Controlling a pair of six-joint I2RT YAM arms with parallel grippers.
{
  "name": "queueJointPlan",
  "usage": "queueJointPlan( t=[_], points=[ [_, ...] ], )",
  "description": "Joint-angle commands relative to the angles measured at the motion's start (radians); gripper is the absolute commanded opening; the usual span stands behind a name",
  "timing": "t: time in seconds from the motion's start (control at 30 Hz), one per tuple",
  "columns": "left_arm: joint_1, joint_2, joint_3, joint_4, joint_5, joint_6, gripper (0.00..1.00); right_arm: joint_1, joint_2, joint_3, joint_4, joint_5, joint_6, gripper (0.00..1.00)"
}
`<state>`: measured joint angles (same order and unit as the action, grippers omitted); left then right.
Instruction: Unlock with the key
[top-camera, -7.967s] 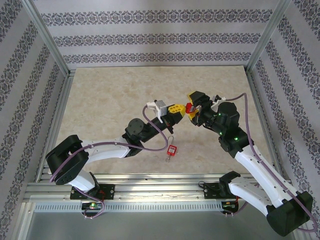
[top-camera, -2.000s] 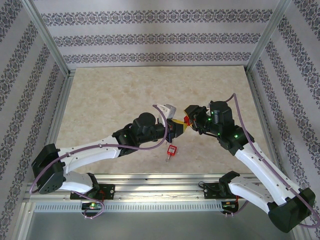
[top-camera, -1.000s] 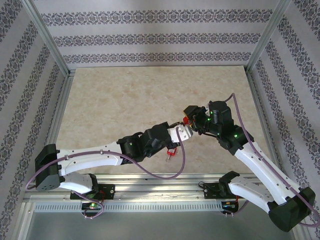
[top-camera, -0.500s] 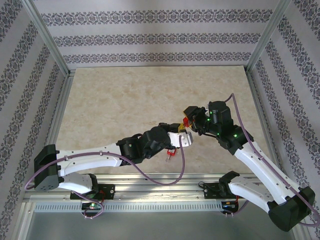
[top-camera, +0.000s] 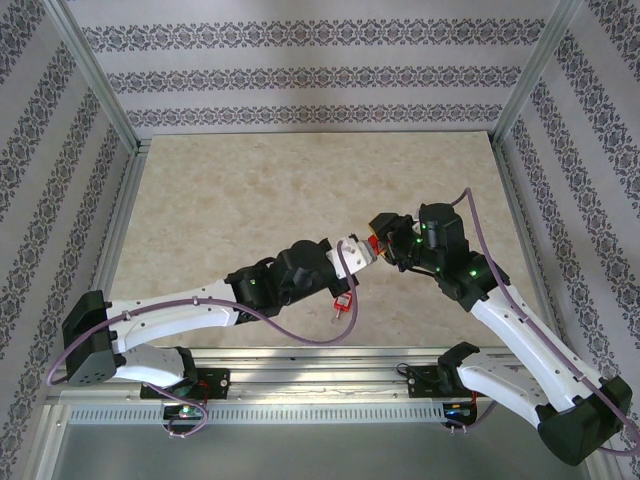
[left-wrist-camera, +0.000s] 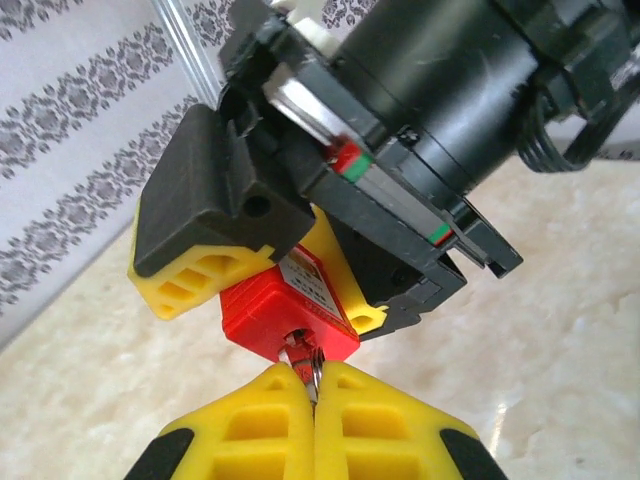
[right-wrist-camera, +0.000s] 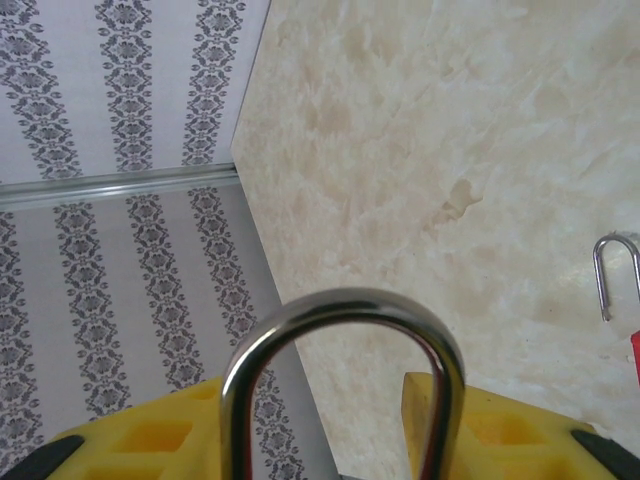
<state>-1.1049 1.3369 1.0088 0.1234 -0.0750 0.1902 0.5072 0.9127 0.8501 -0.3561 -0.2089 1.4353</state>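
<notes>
My right gripper (top-camera: 381, 240) is shut on a red padlock (left-wrist-camera: 262, 318), keyhole facing the left gripper (left-wrist-camera: 310, 378). In the left wrist view the left gripper's yellow fingers (left-wrist-camera: 250, 425) are shut on the key (left-wrist-camera: 302, 365). Its silver blade and a small ring stick out of the fingertips, and the tip sits in the keyhole. The key's head is hidden between the fingers. From the right wrist view, the padlock's silver shackle (right-wrist-camera: 340, 305) arches up between the right gripper's (right-wrist-camera: 340, 440) yellow fingers (right-wrist-camera: 140, 440). In the top view both grippers meet above the table's middle, the left gripper (top-camera: 360, 250) touching the padlock (top-camera: 374, 243).
A second red padlock (top-camera: 343, 301) lies on the marble table (top-camera: 230, 200) just in front of the left forearm; its shackle (right-wrist-camera: 615, 268) also shows in the right wrist view. Patterned walls and metal posts (top-camera: 95, 70) ring the table.
The left wrist has rolled and shifted back towards the held padlock over the last second. The right arm and its padlock have moved only a little.
</notes>
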Motion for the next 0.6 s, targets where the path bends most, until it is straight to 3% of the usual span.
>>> queueJointPlan(
  t=[0.0,0.1,0.33,0.57],
  points=[
    [0.052,-0.005,-0.028,0.062,0.242,-0.267,0.0,0.028,-0.004,0.029,0.101,-0.007,-0.007,0.0],
    [0.114,-0.016,-0.061,0.135,0.316,-0.452,0.0,0.032,-0.014,0.02,0.118,0.001,-0.015,0.0],
    [0.146,0.013,-0.093,0.266,0.385,-0.747,0.0,0.051,-0.023,0.027,0.165,0.014,-0.068,0.0],
    [0.172,0.047,-0.138,0.394,0.378,-1.051,0.0,0.067,-0.04,0.04,0.181,0.039,-0.12,0.0]
  ],
)
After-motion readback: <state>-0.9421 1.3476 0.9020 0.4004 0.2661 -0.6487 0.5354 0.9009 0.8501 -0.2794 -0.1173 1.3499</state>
